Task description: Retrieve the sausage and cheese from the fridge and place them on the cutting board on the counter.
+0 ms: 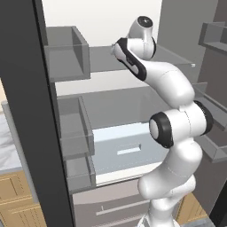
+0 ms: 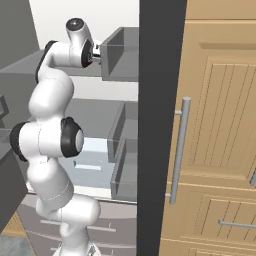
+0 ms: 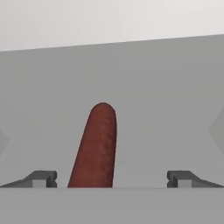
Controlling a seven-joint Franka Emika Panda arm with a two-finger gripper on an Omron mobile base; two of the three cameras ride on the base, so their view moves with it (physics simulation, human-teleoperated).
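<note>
1. Two dark fingertips [image 3: 41,179] rise at the bottom of the hand view, far apart, so the jaws stand wide open and grip nothing.
2. Between them lies the sausage [image 3: 96,148], a dark red-brown stick with a rounded far end, on a grey fridge shelf [image 3: 166,96].
3. The sausage runs away from the camera, leaning slightly to the right, its near end cut off at the bottom of the view; it sits closer to the left fingertip than to the right one, touching neither.
4. Behind the shelf a pale back wall [image 3: 109,22] shows.
5. From the left base view the arm [image 1: 173,133] reaches up into the open fridge [image 1: 133,106], its hand at the level of the upper shelf.
6. A white drawer [image 1: 128,148] sits lower in the fridge, and grey door bins [image 1: 66,53] hang on the open left door.
7. At the far left edge, a strip of the marble surface [image 1: 9,142] shows over light wooden cabinets [image 1: 15,199].
8. From the right base view the hand points at a grey bin [image 2: 120,55], beside a dark door edge [image 2: 160,125] and a wooden cabinet [image 2: 220,125].
</note>
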